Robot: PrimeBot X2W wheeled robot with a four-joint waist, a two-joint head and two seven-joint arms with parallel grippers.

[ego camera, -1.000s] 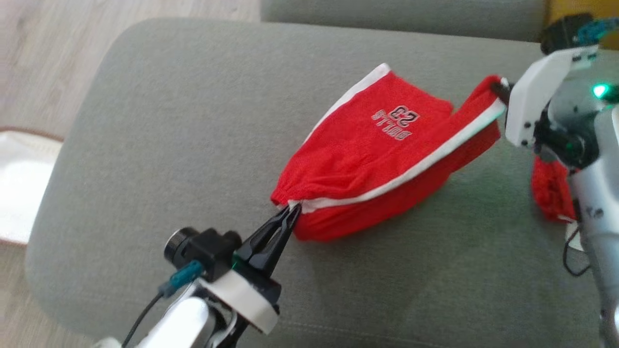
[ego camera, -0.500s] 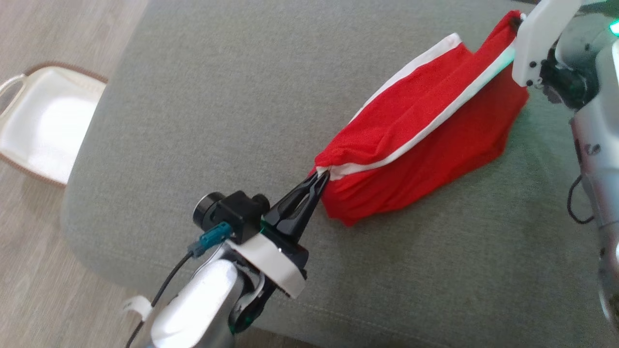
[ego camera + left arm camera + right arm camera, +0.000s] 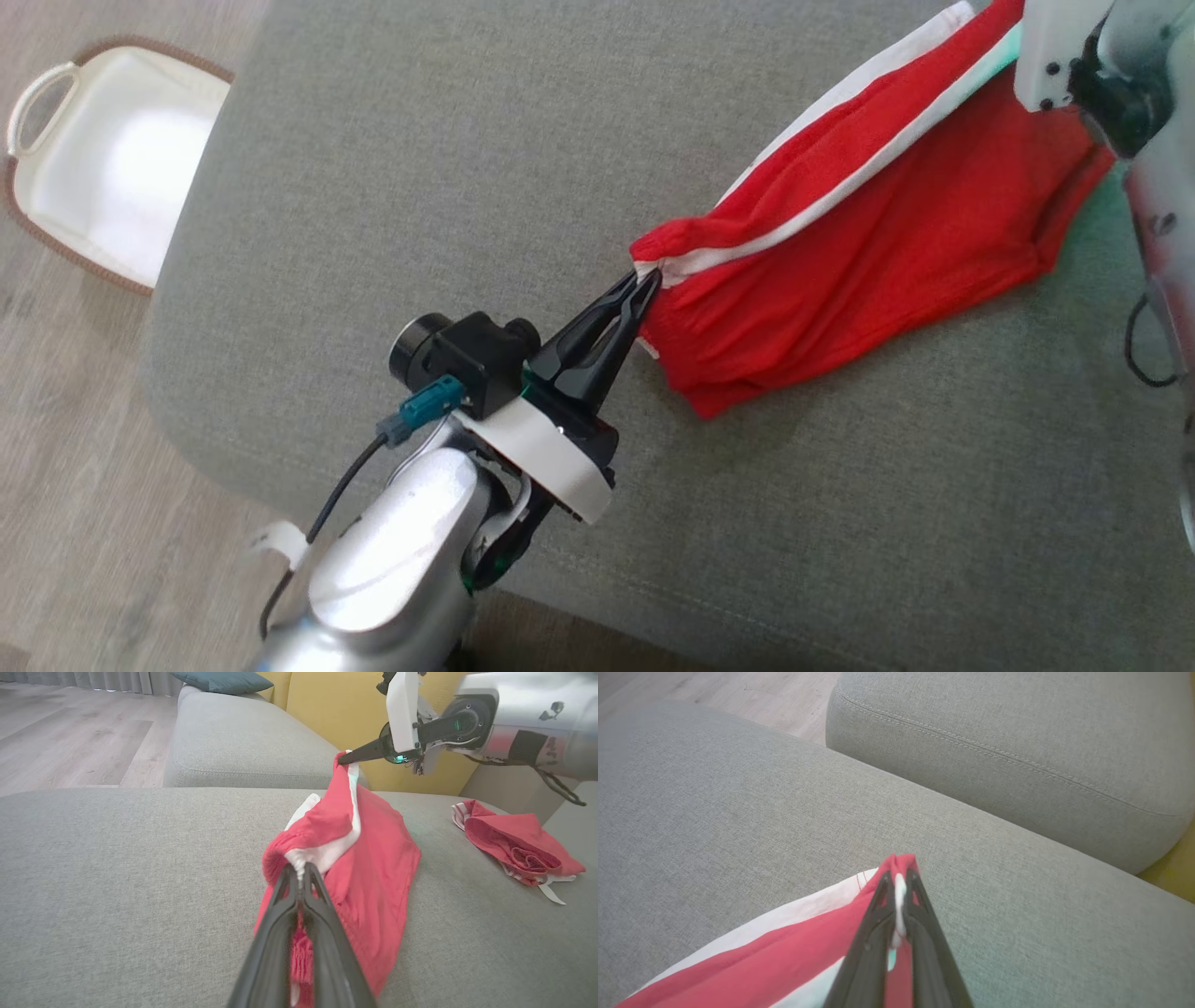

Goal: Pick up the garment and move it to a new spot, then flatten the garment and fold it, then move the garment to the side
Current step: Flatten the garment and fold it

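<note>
Left tool (image 3: 646,280) and right tool (image 3: 343,758) each pinch an end of the red shorts (image 3: 840,243), stretched over the sofa (image 3: 420,187). The "23" print seen a second ago is out of sight now.

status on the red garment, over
Left gripper, right gripper: both shut on red garment. Garment strung between them over grey cushion. Second red cloth lies apart.

Left hand (image 3: 647,278), right hand (image 3: 899,874): fingertips together.
</note>
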